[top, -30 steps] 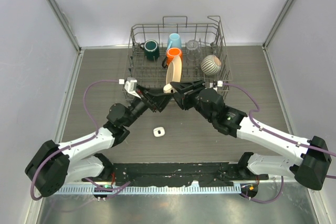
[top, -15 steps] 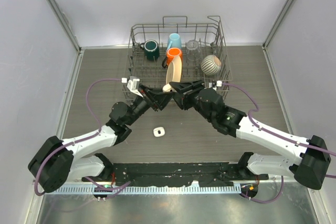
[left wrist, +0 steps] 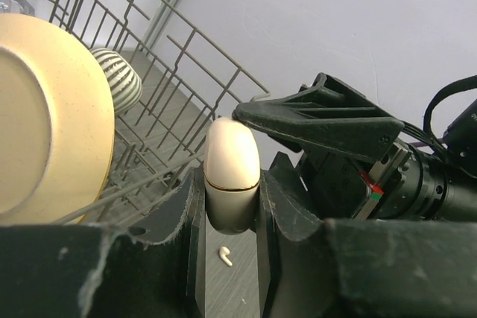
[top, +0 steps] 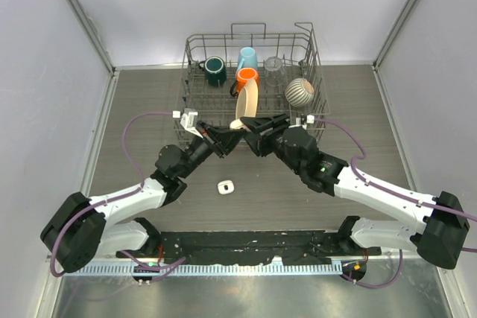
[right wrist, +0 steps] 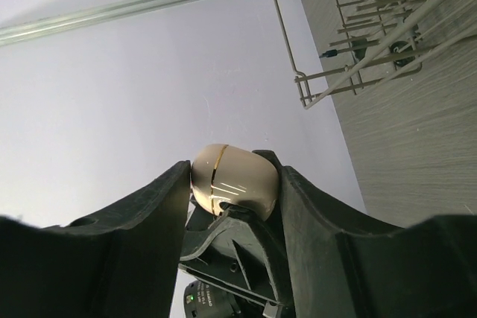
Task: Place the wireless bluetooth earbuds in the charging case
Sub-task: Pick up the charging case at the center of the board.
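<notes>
A white egg-shaped charging case (left wrist: 232,173) with its lid down hangs in the air just in front of the dish rack, and both grippers are at it. My left gripper (left wrist: 232,210) is shut on its lower half. My right gripper (right wrist: 232,184) is opening around the same case (right wrist: 235,180) from the other side, and one of its fingers (left wrist: 320,121) reaches over the top. From above, the two grippers (top: 232,138) (top: 251,129) meet at the case (top: 240,127). One white earbud (left wrist: 223,256) lies on the table below. Any other earbuds are out of view.
The wire dish rack (top: 195,102) stands right behind the grippers, holding a green mug (top: 215,71), a blue mug (top: 247,58), an orange mug (top: 247,76), a cream plate (top: 247,102) and a striped bowl (top: 299,92). A small white square object (top: 225,186) lies on the table.
My left gripper has moved in slightly towards the right one and shut on the charging case. The right gripper is opening to let go and has hardly moved.
</notes>
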{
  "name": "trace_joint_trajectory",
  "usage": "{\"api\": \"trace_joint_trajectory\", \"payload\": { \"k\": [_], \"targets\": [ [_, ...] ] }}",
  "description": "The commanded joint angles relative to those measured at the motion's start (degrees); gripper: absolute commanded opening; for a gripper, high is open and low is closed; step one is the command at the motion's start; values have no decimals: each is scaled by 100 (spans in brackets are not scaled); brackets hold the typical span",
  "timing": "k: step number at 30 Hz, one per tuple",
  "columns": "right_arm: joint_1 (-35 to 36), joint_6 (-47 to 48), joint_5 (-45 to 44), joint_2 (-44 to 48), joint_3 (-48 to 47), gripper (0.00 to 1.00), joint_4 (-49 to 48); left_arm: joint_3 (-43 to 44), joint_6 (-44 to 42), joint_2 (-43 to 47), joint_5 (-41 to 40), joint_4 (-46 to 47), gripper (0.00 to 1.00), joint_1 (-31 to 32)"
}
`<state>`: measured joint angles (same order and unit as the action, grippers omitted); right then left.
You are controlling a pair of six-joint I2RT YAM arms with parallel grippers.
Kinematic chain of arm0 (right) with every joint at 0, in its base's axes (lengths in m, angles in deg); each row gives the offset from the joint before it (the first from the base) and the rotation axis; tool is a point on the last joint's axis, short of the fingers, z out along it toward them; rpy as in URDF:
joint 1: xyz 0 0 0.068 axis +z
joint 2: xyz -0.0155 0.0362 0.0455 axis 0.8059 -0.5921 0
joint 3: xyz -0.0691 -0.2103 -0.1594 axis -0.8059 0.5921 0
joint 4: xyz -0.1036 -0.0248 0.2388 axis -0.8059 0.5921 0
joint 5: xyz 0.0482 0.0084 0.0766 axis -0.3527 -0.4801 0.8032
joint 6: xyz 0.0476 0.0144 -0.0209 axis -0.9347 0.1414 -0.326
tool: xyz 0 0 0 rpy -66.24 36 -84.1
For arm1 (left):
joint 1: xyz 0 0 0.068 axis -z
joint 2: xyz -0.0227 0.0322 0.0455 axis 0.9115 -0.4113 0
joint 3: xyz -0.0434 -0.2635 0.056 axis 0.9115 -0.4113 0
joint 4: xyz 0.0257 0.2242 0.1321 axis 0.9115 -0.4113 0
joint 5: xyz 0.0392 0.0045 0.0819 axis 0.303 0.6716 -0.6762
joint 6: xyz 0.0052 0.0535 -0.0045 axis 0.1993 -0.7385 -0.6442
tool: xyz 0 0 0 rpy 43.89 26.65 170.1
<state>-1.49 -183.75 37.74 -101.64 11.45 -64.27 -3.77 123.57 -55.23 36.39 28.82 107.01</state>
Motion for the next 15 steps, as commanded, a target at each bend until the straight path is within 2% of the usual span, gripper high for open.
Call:
{"api": "trace_joint_trajectory", "payload": {
  "k": [1, 2, 3, 6, 10, 11, 12, 15],
  "targets": [
    [0, 603, 133, 243, 91, 61, -439, -108, 67, 279, 3, 324, 0, -104],
    [-69, 779, 169, 331, 91, 77, -422, -169, 67, 332, 159, 307, 0, -139],
    [-122, 972, 221, 375, 47, 82, -404, -178, 67, 393, 274, 211, 0, -183],
    [-464, 1754, 546, 481, -189, 83, -114, -187, 41, 665, 941, -52, 0, -455],
    [-1264, 2800, 2221, 227, -629, 84, 97, -152, -12, 1052, 2162, -510, 0, -1095],
    [-1439, 2994, 3035, 131, -717, 84, 219, -91, -73, 1227, 2417, -624, 0, -1228],
    [-1537, 3083, 3408, -62, -822, 84, 194, -64, -126, 1307, 2933, -842, 0, -1351],
    [-1661, 3110, 4491, -309, -876, 84, -218, 41, -372, 1571, 3499, -1204, 0, -1703]
  ]
}}
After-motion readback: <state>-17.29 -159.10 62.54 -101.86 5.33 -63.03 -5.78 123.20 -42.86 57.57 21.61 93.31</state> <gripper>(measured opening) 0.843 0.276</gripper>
